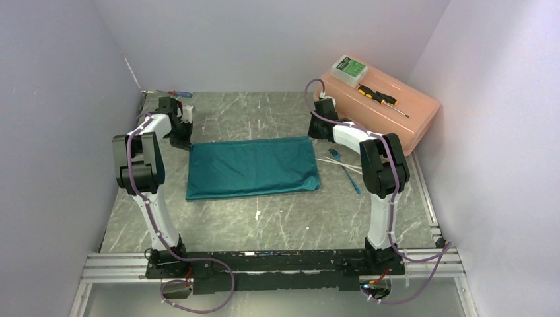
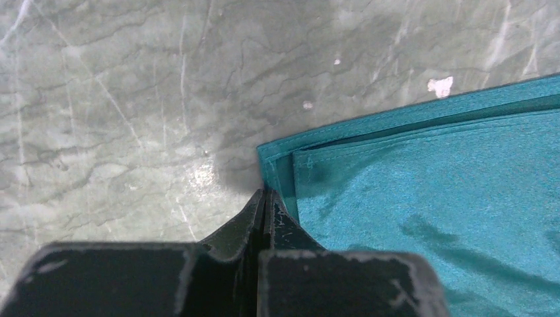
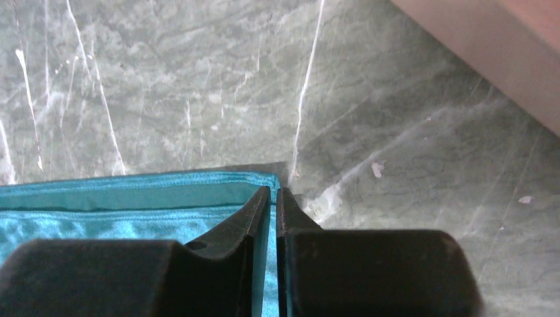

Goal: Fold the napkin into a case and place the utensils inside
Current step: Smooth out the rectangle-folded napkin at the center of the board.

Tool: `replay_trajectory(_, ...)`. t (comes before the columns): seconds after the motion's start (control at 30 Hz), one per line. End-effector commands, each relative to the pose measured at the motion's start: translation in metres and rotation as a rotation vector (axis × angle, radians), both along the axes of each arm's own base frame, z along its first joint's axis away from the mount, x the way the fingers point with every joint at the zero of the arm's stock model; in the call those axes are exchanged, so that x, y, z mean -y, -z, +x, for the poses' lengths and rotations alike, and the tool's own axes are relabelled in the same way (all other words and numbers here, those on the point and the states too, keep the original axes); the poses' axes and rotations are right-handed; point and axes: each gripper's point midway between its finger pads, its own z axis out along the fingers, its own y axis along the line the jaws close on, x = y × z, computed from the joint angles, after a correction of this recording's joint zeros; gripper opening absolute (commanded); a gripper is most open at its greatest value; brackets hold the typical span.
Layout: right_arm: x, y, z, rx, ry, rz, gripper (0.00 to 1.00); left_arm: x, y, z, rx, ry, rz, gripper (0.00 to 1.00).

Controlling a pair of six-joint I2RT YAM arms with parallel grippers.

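While the table (image 1: 297, 221) is carrying the napkin (image 1: 251, 167) as one wide, flat oblong in the middle of the frame, I am judging that the folding step is in hand: the cloth is not yet narrow enough for a pocket. The left gripper (image 2: 266, 198) is sitting at the napkin's upper left corner, fingers pressed together on the hem; whether cloth is caught between them I cannot tell. The right gripper (image 3: 273, 198) is standing on the upper right corner with only a thin slit between its fingers, and I cannot tell if it is gripping. For the next move I am needing a sure pinch on both corners and an even pull toward the lower edge. The utensils (image 1: 347, 173) are lying right of centre, just beside the napkin. At upper right, the pink box (image 1: 413, 115) is bearing a green-labelled device (image 1: 350, 66); its print is too small for reading.
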Motion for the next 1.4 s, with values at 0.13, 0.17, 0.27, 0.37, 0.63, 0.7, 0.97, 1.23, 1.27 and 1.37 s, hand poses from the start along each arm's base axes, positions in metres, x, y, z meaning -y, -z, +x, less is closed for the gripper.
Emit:
replay_trajectory(0.13,0.006,-0.007,0.022,0.044,0.023,-0.055,0.18,-0.01,-0.027,0.004,0.074,-0.045,0.073,0.03)
replay_trajectory(0.17,0.006,-0.005,0.022,0.041,0.022,-0.057,0.18,-0.011,-0.029,0.004,0.082,-0.046,0.076,0.03)
replay_trajectory(0.27,0.003,-0.008,0.022,0.049,0.008,-0.054,0.24,-0.007,-0.037,0.004,0.082,-0.036,0.057,0.06)
replay_trajectory(0.37,-0.003,-0.02,0.02,0.083,-0.009,-0.046,0.23,0.002,-0.052,0.002,0.086,-0.012,0.014,0.11)
replay_trajectory(0.63,-0.025,-0.024,0.02,0.085,-0.064,-0.015,0.0,0.051,-0.084,0.001,0.094,0.154,-0.13,0.27)
replay_trajectory(0.7,-0.026,-0.014,0.02,0.058,-0.062,-0.018,0.0,0.069,-0.076,-0.001,0.079,0.207,-0.157,0.27)
replay_trajectory(0.97,-0.017,0.016,0.018,-0.028,-0.029,-0.078,0.0,0.068,-0.024,0.01,0.025,0.212,-0.082,0.24)
replay_trajectory(1.23,-0.004,0.028,0.014,-0.069,0.004,-0.11,0.0,0.05,-0.007,0.005,0.015,0.194,0.019,0.23)
replay_trajectory(1.27,-0.002,0.027,0.014,-0.069,0.01,-0.111,0.0,0.047,-0.005,0.004,0.012,0.191,0.036,0.23)
replay_trajectory(1.37,0.002,0.028,0.015,-0.071,0.019,-0.109,0.0,0.035,0.002,0.003,0.007,0.171,0.099,0.22)
